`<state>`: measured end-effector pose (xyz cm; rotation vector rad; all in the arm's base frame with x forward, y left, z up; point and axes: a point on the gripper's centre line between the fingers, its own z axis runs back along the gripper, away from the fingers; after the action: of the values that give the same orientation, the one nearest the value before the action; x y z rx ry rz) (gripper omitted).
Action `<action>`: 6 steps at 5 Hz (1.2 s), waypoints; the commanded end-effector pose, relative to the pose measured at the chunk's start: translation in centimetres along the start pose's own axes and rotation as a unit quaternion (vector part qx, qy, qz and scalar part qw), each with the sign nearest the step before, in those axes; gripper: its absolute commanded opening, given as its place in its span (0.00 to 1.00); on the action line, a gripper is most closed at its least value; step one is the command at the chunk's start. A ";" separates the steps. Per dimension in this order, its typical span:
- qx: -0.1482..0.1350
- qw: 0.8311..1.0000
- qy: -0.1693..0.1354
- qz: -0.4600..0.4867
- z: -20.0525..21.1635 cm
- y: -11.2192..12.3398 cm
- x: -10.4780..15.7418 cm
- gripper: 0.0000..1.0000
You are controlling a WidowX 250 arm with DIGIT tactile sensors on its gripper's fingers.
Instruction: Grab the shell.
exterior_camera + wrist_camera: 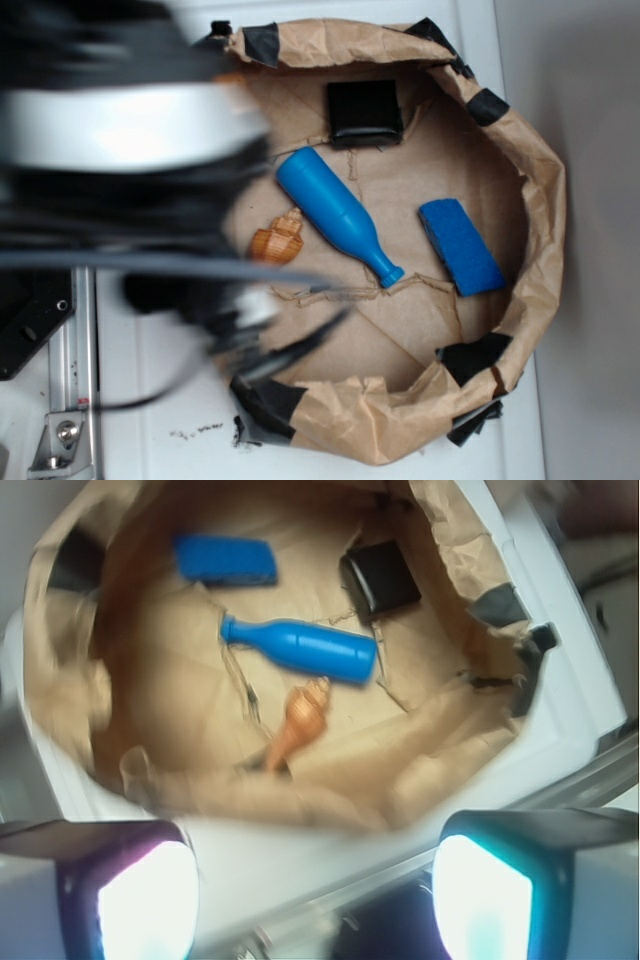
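1. The shell (303, 715) lies on the brown paper floor of the paper-lined bin (545, 190), just beside the blue bottle (300, 648). In the wrist view its whorled body sits close under the bottle's thick end and its long tail points away, down toward the near wall of the paper.
2. The gripper (315, 900) hangs outside the bin, well apart from the shell. Its 2 fingers (130, 890) stand wide apart at the bottom of the wrist view with nothing between them, so it is empty and spread.
3. In the exterior view the arm (120, 130) is a large blur over the left side, covering part of the shell; only the ridged body shows.
4. 2 other things rest in the bin: a black block (365, 112) near the far wall and a blue flat block (460, 245) well apart from the shell.
5. My worry is the bottle. It sits so near the shell that 1 finger coming down on that side could strike it, roll it, or pinch both together.
6. The crumpled paper wall stands up between gripper and shell; a low approach could snag it and drag the liner.
7. The shell tapers, so a grip on the thin tail could let it slip or swing out.
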<state>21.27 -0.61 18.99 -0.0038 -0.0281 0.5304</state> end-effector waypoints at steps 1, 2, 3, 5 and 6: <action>-0.012 0.997 0.024 0.076 -9.2 0.6 3.1 1.00; -0.007 0.998 0.018 0.065 -12.9 0.8 2.6 1.00; -0.001 0.998 0.029 0.047 -16.0 1.8 1.4 1.00; 0.024 0.999 0.029 0.016 -18.9 0.1 1.0 0.00; -0.001 0.999 0.033 -0.028 -15.8 -0.5 1.5 0.00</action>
<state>22.88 -0.69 2.40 -0.0070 0.0767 0.4813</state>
